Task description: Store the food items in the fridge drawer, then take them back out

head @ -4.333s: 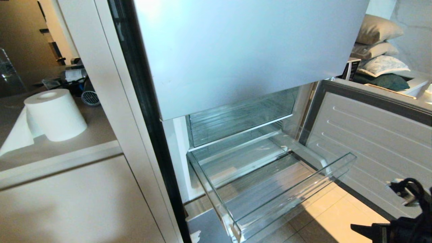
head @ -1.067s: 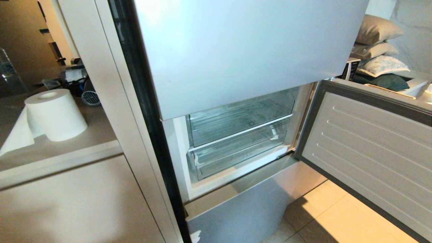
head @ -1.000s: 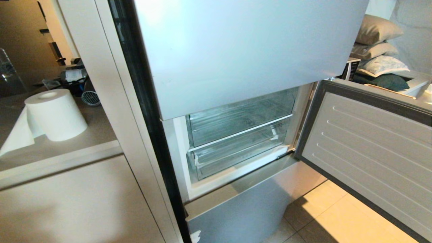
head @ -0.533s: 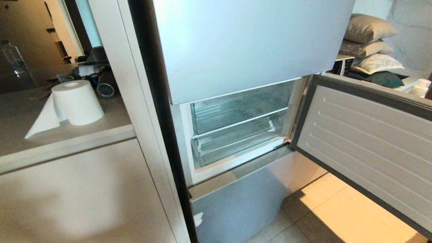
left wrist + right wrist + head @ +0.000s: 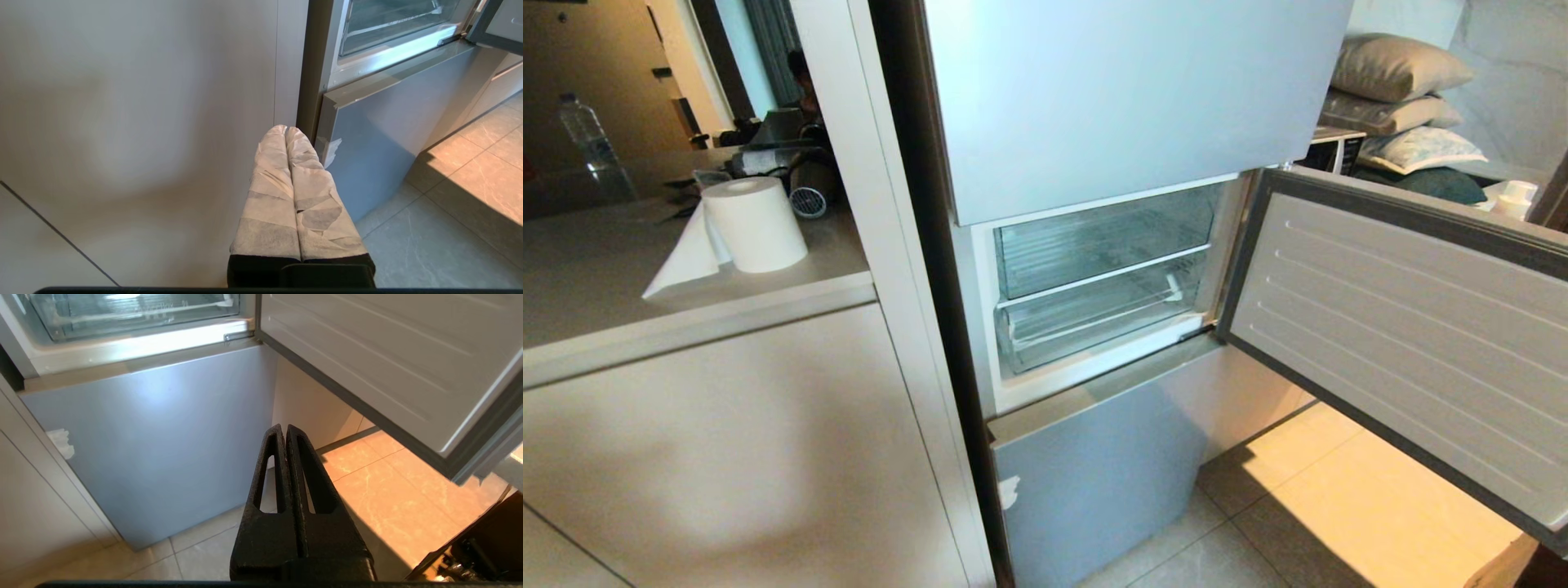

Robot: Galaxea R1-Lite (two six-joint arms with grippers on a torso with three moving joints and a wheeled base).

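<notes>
The fridge drawer sits pushed in at the bottom of the open middle compartment, its long axis running across the fridge and its low clear front facing out toward the room; it looks bare, with no fruit visible inside. Just above it sits the taller clear bin. The compartment door hangs open to the right, its ribbed white inner face showing. A grey-blue upper door and a lower grey-blue panel stay closed. To the left a beige counter carries a paper towel roll with a loose sheet, and a water bottle stands further back. Pillows are stacked at far right, and the floor is pale tile lit warm. No writing can be read anywhere. The left gripper, its fingers wrapped in white tape, is pressed closed and empty, low before the cabinet. The right gripper is likewise closed on nothing, low before the lower panel.
</notes>
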